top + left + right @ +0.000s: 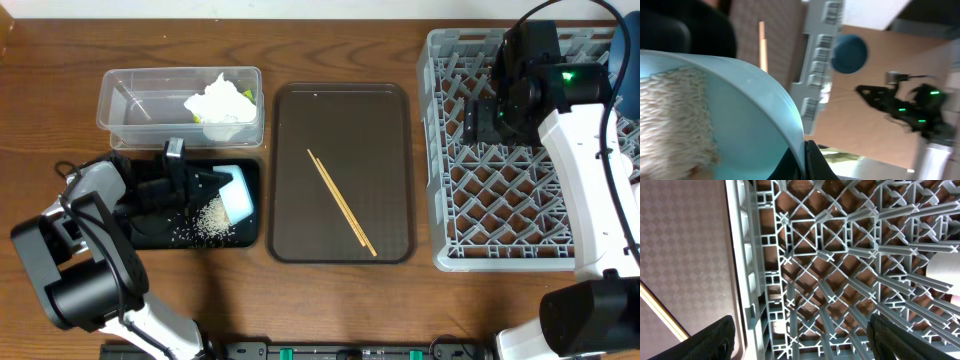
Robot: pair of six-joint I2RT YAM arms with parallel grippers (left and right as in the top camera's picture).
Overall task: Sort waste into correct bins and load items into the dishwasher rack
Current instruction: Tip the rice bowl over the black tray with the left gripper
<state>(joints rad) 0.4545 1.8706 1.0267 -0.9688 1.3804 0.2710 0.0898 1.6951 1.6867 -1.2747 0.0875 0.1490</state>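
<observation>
A wooden table (50,110) fills the overhead view from edge to edge – dark brown, with long grain streaks running left to right. The light falls evenly from above; shadows on the wood are soft and short, and the finish has only a dull sheen. Along the bottom edge of the frame a black rail (330,352) lies at the table's near side, with small green marks on it. In the left wrist view, which is turned on its side, a flat tan surface (860,115) takes up the right half and a white patch (875,10) sits at the top – too blurred to tell wall from floor.
</observation>
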